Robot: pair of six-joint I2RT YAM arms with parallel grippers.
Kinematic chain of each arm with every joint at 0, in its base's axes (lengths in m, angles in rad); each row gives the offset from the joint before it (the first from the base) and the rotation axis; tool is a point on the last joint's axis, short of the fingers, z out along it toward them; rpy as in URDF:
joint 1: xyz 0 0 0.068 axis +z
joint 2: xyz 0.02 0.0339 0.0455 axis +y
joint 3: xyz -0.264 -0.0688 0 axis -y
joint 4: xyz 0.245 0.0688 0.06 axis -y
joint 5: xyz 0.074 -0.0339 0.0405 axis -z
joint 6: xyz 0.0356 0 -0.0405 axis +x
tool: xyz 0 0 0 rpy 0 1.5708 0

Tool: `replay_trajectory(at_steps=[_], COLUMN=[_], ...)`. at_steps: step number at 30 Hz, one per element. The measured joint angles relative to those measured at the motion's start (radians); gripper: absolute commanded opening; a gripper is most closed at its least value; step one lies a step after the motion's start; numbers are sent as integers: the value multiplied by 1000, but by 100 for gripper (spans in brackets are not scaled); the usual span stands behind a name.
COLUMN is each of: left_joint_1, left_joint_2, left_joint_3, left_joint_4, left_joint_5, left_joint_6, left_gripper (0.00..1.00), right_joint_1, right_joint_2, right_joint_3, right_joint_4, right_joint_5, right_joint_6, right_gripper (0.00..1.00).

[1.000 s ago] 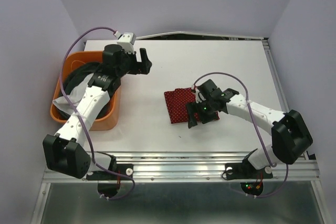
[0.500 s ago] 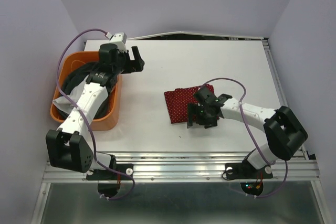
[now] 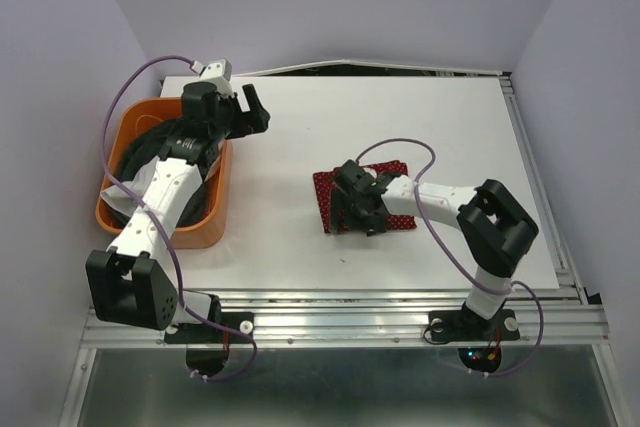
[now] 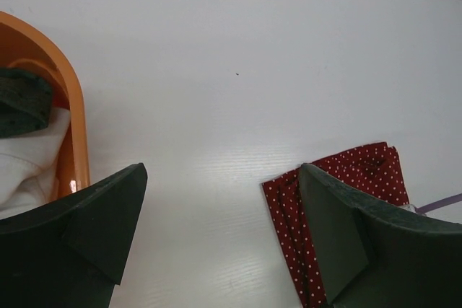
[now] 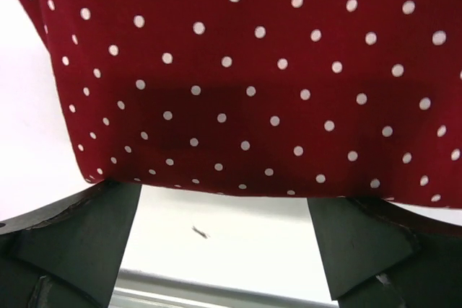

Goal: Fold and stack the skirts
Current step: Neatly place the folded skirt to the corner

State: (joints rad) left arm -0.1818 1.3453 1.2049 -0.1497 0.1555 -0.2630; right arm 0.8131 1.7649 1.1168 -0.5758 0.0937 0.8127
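Note:
A folded red skirt [image 3: 325,201] with white dots lies flat at the middle of the table. My right gripper [image 3: 357,215] hovers low over its near edge, open, with nothing between the fingers. In the right wrist view the red skirt [image 5: 253,70] fills the top and bare table shows between the open gripper [image 5: 224,214] fingers. The white skirt [image 3: 137,185] and the dark grey skirt [image 3: 140,144] sit in the basket, partly hidden by the left arm. My left gripper [image 3: 250,111] is open and empty above the table beside the basket, with the red skirt [image 4: 289,207] off to its right.
The orange plastic basket [image 3: 108,213] stands at the table's left side, and its rim [image 4: 76,135] shows in the left wrist view. A purple cable loops above each arm. The table's metal front rail [image 3: 400,299] runs along the near edge.
My right gripper slid left across the red skirt and its jaws opened a little wider. The left gripper drew back slightly towards the far left, near the basket's corner.

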Motion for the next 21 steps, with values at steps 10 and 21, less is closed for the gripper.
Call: replay_trajectory(at_steps=[10,21], left_joint_1=[8,8], left_joint_2=[-15,-15], left_joint_3=[0,-2], left_joint_4=[4,7], left_joint_5=[10,26], left_joint_6=[-12,-11], left_gripper=[98,99], right_joint_1=[-87,-346], right_joint_2=[112,204], right_joint_3=[136,219], right_joint_4=[38,202], right_joint_5=[95,171], right_joint_6=[-9,-192], right_gripper=[100,100])
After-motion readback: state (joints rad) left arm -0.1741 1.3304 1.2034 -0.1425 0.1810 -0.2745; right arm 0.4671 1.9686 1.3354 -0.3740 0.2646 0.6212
